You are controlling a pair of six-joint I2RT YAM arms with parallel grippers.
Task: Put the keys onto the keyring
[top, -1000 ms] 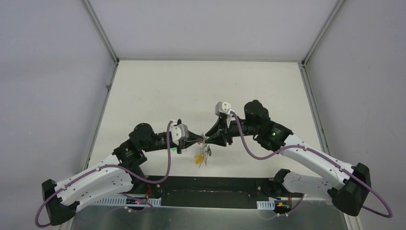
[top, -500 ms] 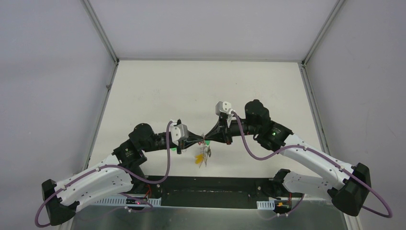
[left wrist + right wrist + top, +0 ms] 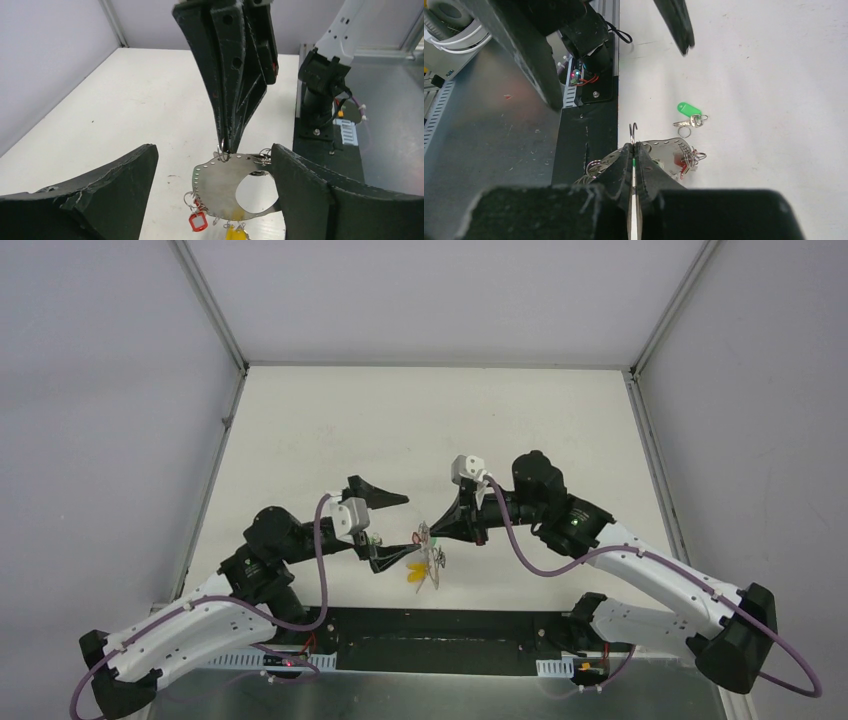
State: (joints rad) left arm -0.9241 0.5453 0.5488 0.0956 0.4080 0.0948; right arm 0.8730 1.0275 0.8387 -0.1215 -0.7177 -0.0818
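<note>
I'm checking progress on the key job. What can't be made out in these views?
Black-capped key: in no view.
Keyring: lower part cut off by the left wrist view's bottom edge; in the right wrist view the shut right tool covers much of it.
Keys on it: too small to count in the top view.
Green key: clear on the table in the right wrist view only.

White table [image 3: 420, 420] w/ grey walls [image 3: 100, 390] on three sides, aluminium rails [image 3: 210, 305] at the back corners. Near edge: black plate [image 3: 440, 638], white slotted strips [image 3: 235, 660] at either end, brushed metal sheet [image 3: 440, 698] in front.
</note>
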